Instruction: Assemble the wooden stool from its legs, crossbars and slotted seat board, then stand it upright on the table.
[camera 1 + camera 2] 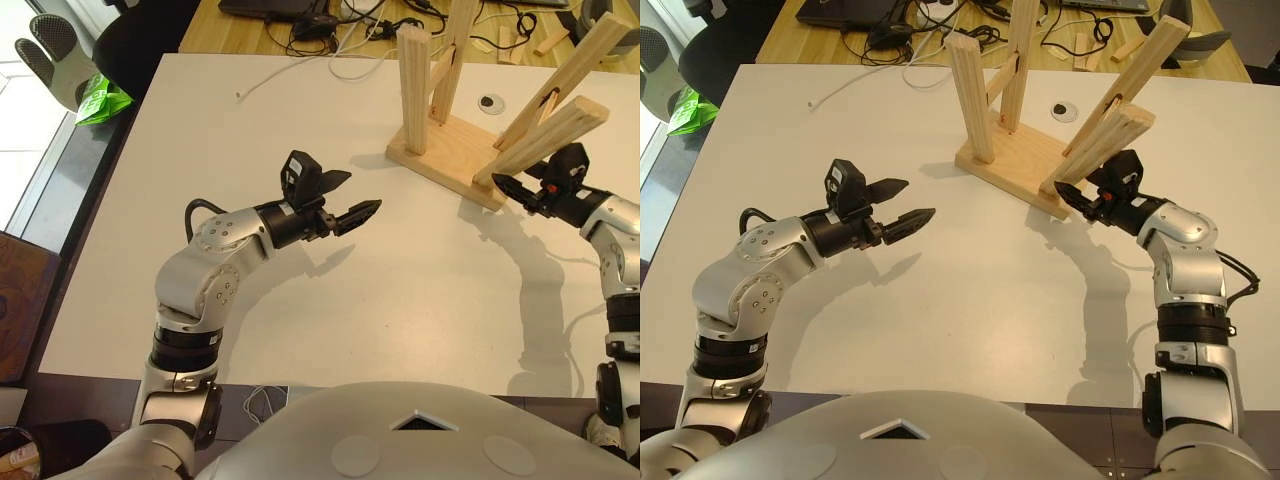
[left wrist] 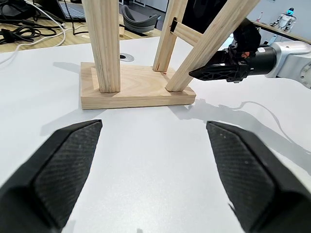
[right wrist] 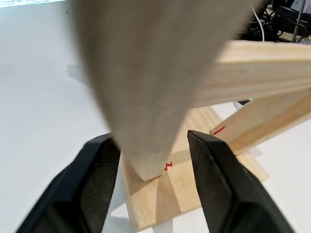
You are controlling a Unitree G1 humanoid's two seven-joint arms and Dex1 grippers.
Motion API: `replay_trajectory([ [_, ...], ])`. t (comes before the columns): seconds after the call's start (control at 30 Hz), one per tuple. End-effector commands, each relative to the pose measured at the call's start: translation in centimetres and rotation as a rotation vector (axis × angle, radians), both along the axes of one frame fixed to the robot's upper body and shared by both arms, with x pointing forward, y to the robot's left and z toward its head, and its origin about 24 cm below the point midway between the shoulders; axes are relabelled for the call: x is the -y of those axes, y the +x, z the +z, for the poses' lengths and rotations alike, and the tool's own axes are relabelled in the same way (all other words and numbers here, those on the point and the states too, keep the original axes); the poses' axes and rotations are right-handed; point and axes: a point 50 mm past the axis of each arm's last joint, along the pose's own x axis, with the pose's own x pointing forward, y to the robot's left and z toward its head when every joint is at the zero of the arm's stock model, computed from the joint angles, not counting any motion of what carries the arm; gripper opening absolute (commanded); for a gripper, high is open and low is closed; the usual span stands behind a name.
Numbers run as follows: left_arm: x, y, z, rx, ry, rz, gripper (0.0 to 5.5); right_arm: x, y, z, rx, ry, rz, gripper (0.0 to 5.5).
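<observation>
The wooden stool stands upside down at the table's far right, its seat board [image 1: 450,152] flat on the white table [image 1: 300,320] and its legs pointing up. A short crossbar [image 2: 187,34] joins two of the legs. My right gripper [image 1: 508,186] is at the foot of the slanted front-right leg [image 1: 548,132], its fingers [image 3: 99,179] on both sides of the wood and shut on it just above the board. My left gripper [image 1: 362,192] hovers open over the middle of the table, left of the stool and holding nothing, its fingertips pointing at the board [image 2: 136,87].
A round grommet [image 1: 491,102] is set in the table behind the stool. A thin white cable [image 1: 270,80] lies at the far left. A wooden desk with cables and a laptop [image 1: 300,20] borders the far edge. A green bag [image 1: 100,100] sits off the left edge.
</observation>
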Motion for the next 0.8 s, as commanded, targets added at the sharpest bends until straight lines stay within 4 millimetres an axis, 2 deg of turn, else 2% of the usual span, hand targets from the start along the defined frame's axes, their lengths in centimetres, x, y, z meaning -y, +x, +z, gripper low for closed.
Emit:
replay_trajectory([
  [0.03,-0.1,0.7,0.1,0.010,0.014,0.037,3.97,-1.6,1.8,-0.2,0.008,0.014,0.039,2.07],
  [0.2,-1.9,1.5,-0.1,0.011,0.064,0.092,3.97,-2.4,0.8,-0.8,-0.082,0.069,0.186,1.18],
  [0.37,-2.9,2.1,0.5,0.029,0.081,0.101,3.97,-2.4,0.2,-0.9,-0.126,0.105,0.281,1.09],
  [0.47,-3.6,1.3,0.1,0.009,0.092,0.005,3.97,-2.2,-0.6,-0.7,-0.195,0.125,0.374,1.09],
  [0.57,-4.8,-1.3,-2.6,-0.110,0.155,-0.164,3.97,-1.4,-1.0,0.0,-0.235,0.121,0.429,1.09],
  [0.7,-4.7,0.5,-3.8,-0.051,0.202,-0.127,3.97,-1.1,-2.3,-0.1,-0.293,0.100,0.503,1.09],
  [0.8,-5.5,3.8,-4.9,0.006,0.334,0.053,3.97,-1.4,-2.3,0.1,-0.295,0.110,0.522,1.09],
])
